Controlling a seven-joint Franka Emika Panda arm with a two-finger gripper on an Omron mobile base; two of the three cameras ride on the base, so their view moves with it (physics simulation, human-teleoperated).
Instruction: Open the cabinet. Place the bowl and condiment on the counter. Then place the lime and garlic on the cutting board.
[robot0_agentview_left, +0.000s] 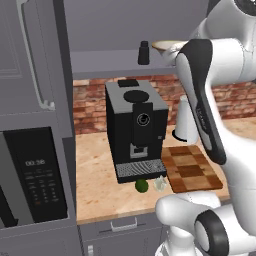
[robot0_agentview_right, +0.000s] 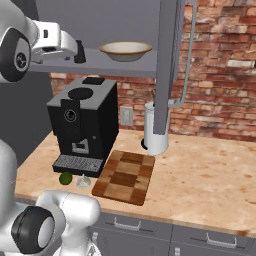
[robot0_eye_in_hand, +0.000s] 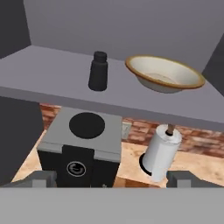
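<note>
Cabinet (robot0_agentview_right: 167, 60): the doors are swung open, so this first job looks done. The shelf inside is in plain sight.
Bowl (robot0_eye_in_hand: 164, 74): it sits on the cabinet shelf, right way up, mouth facing up. It is round, so it has no long side. It must still go down to the bench.
Condiment (robot0_eye_in_hand: 98, 71): the little black bottle stands up straight on the same shelf, just beside the bowl but not touching it. Its long side runs up and down, cap on top. It must still go down too.
Lime (robot0_agentview_left: 141, 185): it rests on the bench in front of the coffee machine (robot0_agentview_left: 135, 127), near the board but not on it. Still to do.
Garlic (robot0_agentview_left: 160, 183): it lies just beside the lime, at the edge of the board, not on it yet. Still to do.
Cutting board (robot0_agentview_right: 125, 176): it lies flat on the bench with nothing on it. Its long side runs from the front edge toward the wall.
Bench (robot0_agentview_right: 210, 175): the coffee machine and a paper-towel roll (robot0_eye_in_hand: 162, 153) stand on it.
End effector (robot0_eye_in_hand: 111, 179): spread wide and holding nothing. It is up in front of the shelf, facing the bottle and bowl.
Next, I think: grab the bottle or the bowl.
</note>
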